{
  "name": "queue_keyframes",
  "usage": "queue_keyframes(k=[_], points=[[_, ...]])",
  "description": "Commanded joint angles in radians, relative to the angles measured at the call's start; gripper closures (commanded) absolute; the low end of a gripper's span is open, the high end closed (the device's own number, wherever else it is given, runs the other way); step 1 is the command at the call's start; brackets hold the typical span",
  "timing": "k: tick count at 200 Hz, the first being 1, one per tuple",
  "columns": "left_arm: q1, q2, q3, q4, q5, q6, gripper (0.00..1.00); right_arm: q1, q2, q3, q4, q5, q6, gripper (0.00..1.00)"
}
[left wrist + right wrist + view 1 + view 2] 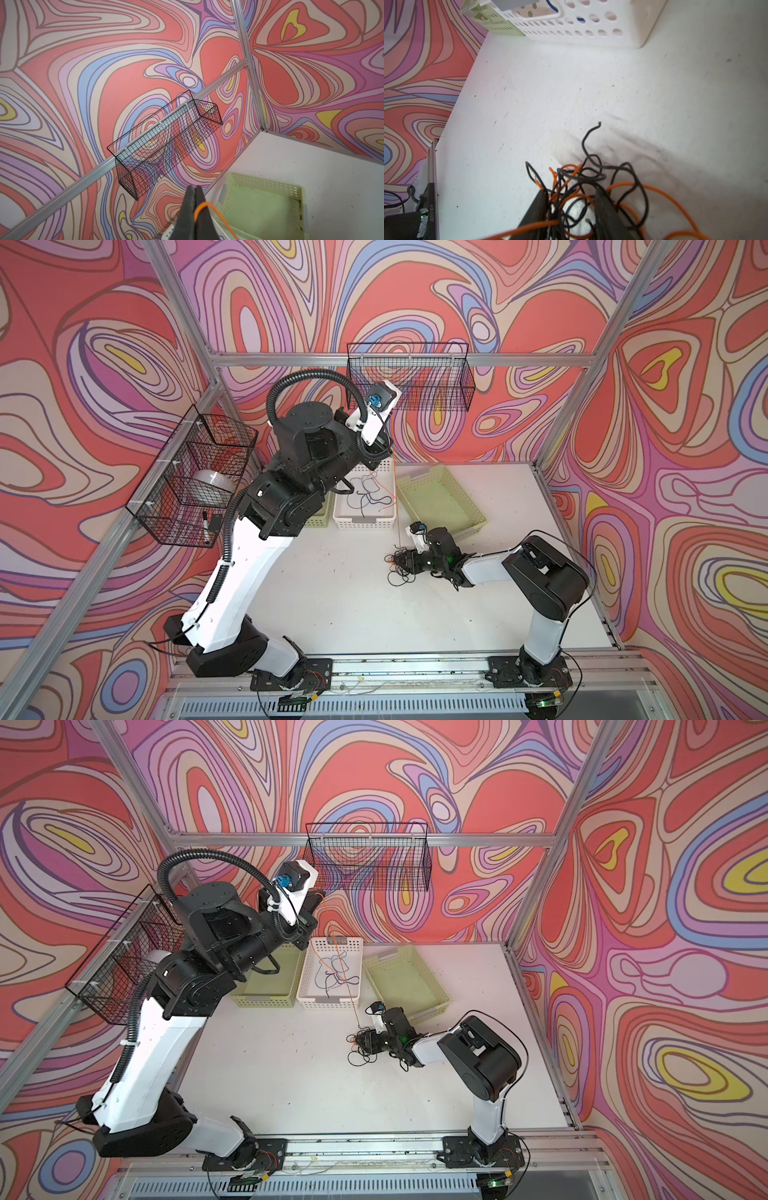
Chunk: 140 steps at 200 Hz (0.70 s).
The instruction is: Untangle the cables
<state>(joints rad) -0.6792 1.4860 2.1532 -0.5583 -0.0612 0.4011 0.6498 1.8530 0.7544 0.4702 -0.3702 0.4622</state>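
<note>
Cables [583,178] heaped mid-table, open tabletop [332,593] at 7 o'clock. Right gripper [570,190] jaws apart astride them; left gripper [194,187] clamps one orange cable [204,203].

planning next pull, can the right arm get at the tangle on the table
Probably yes: the right gripper sits at the tangle, jaws apart around its strands, unobstructed; the left gripper pinches an orange cable.

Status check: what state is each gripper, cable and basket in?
tangle of orange and black cables: knotted, on the table.
right gripper: open, straddling the tangle.
left gripper: shut on thin orange cable, raised high.
thin orange cable: stretched down to the tangle.
white perforated plastic basket: holds loose cables.
right-hand green plastic tray: no cables inside.
</note>
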Motion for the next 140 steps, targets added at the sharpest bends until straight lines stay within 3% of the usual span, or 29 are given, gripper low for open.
queue_keyframes(k=[1,27,92,140], points=[[0.029,0.0,0.053,0.04,0.007,0.008,1.0,0.005,0.013,-0.028,-0.074,0.048,-0.037,0.57],[0.038,-0.003,0.042,0.019,0.02,-0.008,1.0,0.01,-0.051,-0.07,-0.025,0.048,-0.064,0.5],[0.041,-0.127,-0.224,0.069,0.027,-0.062,1.0,0.011,-0.302,-0.119,-0.062,0.058,-0.197,0.37],[0.042,-0.17,-0.298,0.077,0.039,-0.098,1.0,0.012,-0.301,-0.029,-0.137,0.054,-0.263,0.36]])
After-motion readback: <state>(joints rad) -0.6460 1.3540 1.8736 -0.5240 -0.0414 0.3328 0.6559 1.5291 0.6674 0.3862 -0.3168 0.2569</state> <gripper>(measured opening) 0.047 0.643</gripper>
